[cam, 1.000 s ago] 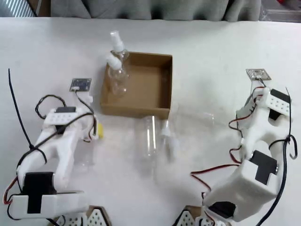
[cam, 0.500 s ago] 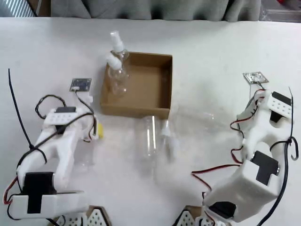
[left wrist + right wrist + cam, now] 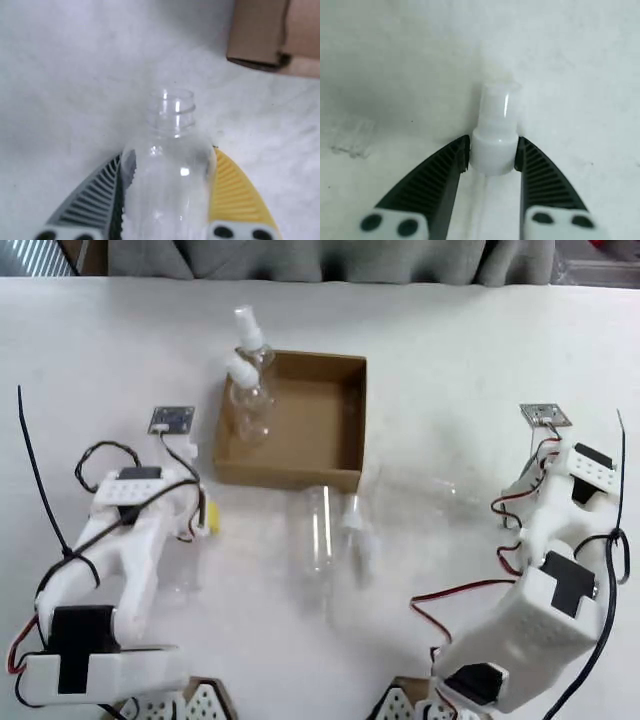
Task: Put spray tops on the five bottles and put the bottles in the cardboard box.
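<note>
**Left wrist view.** I found the left jaws clenched on a clear held bottle, one jaw on each side of its body. Its threaded neck was open and bore no top. A corner of the cardboard box lay beyond it on the white bench.

**Right wrist view.** The right jaws were grasping a white spray top by its collar.

**High view.** The cardboard box sat mid-bench. The left arm was near its front left corner and the right arm well apart on the other side. I counted two capped bottles at the box's far left corner, though I could not tell whether both stood inside. In front of the box a topless bottle lay on its side with a loose spray top just beside it. Another clear bottle lay near the box's front right corner
</note>
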Robot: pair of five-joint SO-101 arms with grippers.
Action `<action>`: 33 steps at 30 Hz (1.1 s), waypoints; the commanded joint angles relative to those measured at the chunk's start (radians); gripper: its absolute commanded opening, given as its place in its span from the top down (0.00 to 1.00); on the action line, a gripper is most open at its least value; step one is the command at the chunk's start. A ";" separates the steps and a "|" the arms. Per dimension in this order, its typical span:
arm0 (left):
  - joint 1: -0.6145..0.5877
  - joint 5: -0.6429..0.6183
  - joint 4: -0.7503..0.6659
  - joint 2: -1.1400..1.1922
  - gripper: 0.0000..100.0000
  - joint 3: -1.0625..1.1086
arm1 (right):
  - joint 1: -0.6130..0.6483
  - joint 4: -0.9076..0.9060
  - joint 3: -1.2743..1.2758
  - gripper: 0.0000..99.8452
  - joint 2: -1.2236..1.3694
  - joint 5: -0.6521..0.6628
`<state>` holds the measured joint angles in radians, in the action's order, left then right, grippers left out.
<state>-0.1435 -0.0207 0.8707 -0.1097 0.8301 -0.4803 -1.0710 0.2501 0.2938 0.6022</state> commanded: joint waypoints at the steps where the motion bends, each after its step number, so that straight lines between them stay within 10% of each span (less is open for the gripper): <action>1: -0.005 -0.011 -0.015 -0.007 0.98 -0.049 | -0.005 0.015 -0.012 0.87 -0.005 -0.043; 33: -0.005 -0.011 -0.015 -0.007 0.98 -0.049 | 0.016 -0.170 -0.203 0.84 0.081 -0.086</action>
<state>-0.1435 -0.0207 0.8707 -0.1097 0.8301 -0.4741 -1.2306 0.0905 0.3859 0.5071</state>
